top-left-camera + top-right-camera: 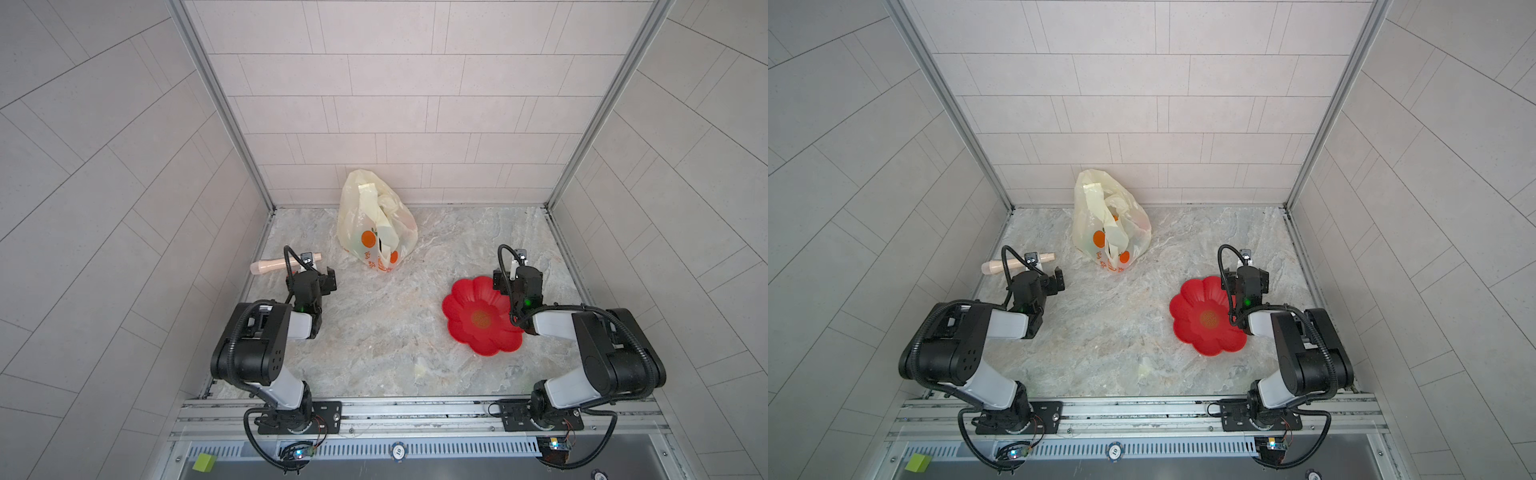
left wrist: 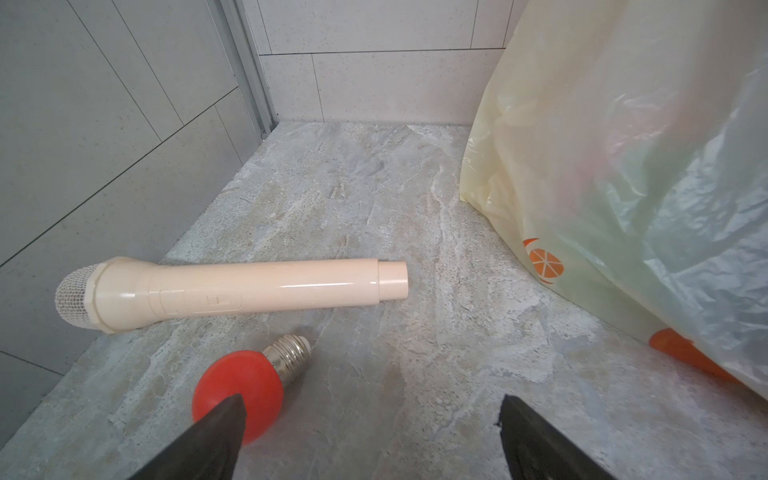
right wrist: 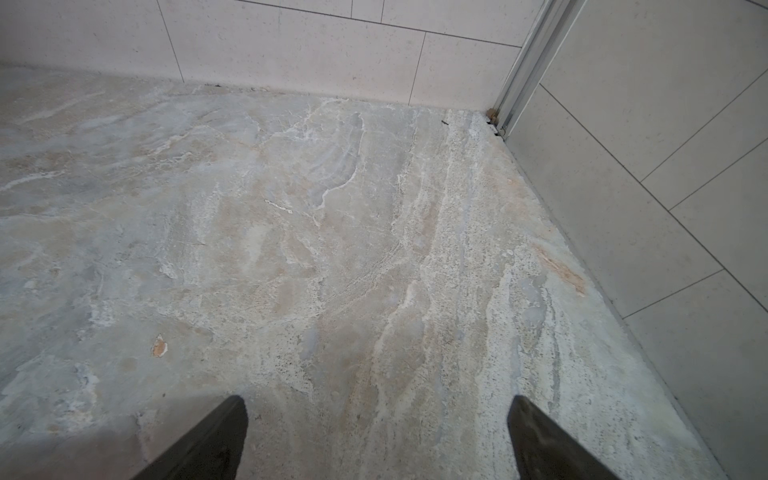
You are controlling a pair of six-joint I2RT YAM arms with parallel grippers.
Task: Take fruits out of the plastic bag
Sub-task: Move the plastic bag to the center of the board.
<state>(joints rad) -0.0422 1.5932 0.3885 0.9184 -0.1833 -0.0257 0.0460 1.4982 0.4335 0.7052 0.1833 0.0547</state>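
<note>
The pale-yellow plastic bag (image 1: pixel 376 224) (image 1: pixel 1111 226) stands crumpled at the back of the marble floor, printed with oranges and red characters. The fruits are hidden inside it; in the left wrist view only faint pink and green tints show through the plastic bag (image 2: pixel 623 187). My left gripper (image 1: pixel 328 279) (image 2: pixel 370 405) hangs low to the front left of the bag, apart from it, open with nothing between its fingers. My right gripper (image 1: pixel 517 270) (image 3: pixel 376 401) is open over bare floor at the right, at the far edge of the plate, holding nothing.
A beige toy microphone (image 1: pixel 284 264) (image 2: pixel 232 291) lies near the left wall. A small red bulb with a metal screw base (image 2: pixel 239 390) lies by my left finger. A red flower-shaped plate (image 1: pixel 478 318) sits front right. Tiled walls close three sides.
</note>
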